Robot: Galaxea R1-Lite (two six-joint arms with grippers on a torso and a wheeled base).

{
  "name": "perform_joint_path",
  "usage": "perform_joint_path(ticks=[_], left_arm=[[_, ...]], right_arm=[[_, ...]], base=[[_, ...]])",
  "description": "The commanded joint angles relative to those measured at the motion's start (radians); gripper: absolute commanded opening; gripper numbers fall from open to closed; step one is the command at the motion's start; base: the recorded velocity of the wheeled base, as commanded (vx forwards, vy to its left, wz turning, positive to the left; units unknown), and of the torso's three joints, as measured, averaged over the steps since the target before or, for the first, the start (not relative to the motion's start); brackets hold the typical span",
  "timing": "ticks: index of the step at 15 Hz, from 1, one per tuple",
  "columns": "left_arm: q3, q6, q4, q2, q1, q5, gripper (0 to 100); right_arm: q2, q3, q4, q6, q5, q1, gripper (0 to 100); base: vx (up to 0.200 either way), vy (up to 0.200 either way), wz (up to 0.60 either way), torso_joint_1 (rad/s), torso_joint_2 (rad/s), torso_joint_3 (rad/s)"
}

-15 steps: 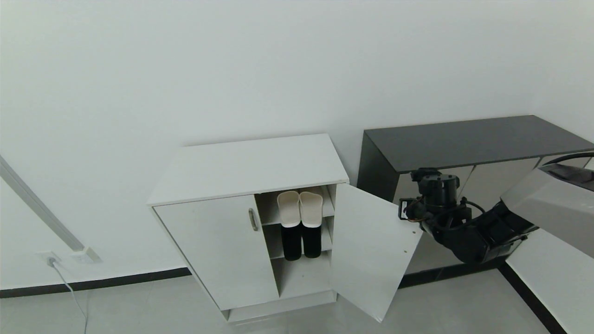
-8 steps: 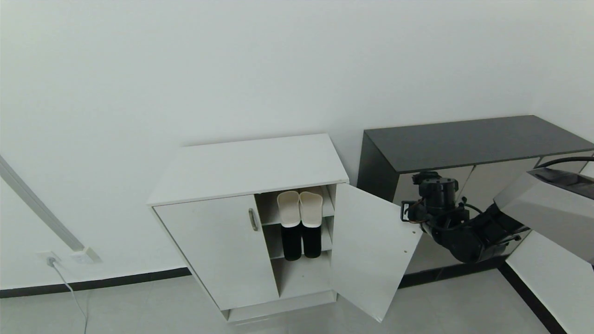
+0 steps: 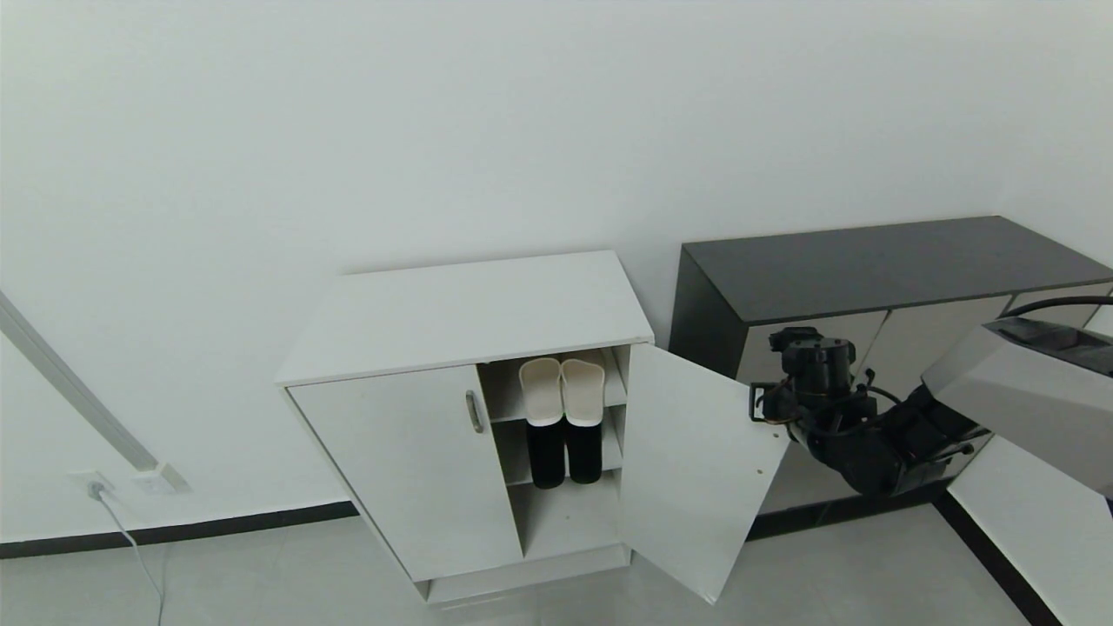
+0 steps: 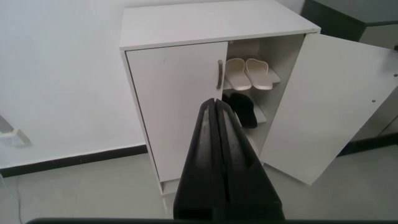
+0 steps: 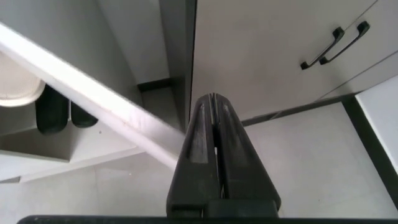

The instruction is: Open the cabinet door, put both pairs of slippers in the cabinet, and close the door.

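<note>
You've got the cabinet [image 3: 461,313] w/ its R door [image 3: 696,461] swung wide, free edge well out from the cabinet front. Both pairs are already in: white slippers [image 3: 562,391] on the cabinet's top shelf, black slippers [image 3: 565,452] one shelf below. Your right gripper [image 3: 763,403], fingers pressed together, sits just beside that free edge near its top, outer-face side (contact: can't tell), so the closing push likely runs back toward the cabinet front. The left gripper [image 4: 215,106], also pinched together, hangs well out in front of the cabinet, so the R arm's nearer.

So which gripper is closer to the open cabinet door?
Right. The right gripper sits at the outer edge of the open door; the left gripper hangs back in front of the cabinet, facing the closed door.
</note>
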Motion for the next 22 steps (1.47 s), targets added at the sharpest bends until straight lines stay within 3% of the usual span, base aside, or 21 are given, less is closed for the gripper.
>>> perform_joint_path(ticks=[1,4,12,20,22], left_arm=[[0.000,0.000,0.000,0.001,0.000,0.000,0],[0.000,0.000,0.000,0.001,0.000,0.000,0],[0.000,0.000,0.000,0.001,0.000,0.000,0],[0.000,0.000,0.000,0.001,0.000,0.001,0],[0.000,0.000,0.000,0.001,0.000,0.000,0]], right_arm=[[-0.015,0.013,0.000,0.000,0.000,0.013,0],[-0.037,0.050,-0.001,0.000,0.000,0.051,0],[-0.196,0.217,-0.004,0.009,-0.003,0.306,0],[-0.259,0.298,-0.023,-0.002,0.042,0.372,0],[-0.264,0.315,-0.024,-0.002,0.060,0.385,0]], base=[[0.000,0.000,0.00,0.000,0.00,0.000],[0.000,0.000,0.00,0.000,0.00,0.000],[0.000,0.000,0.00,0.000,0.00,0.000],[0.000,0.000,0.00,0.000,0.00,0.000],[0.000,0.000,0.60,0.002,0.00,-0.002]])
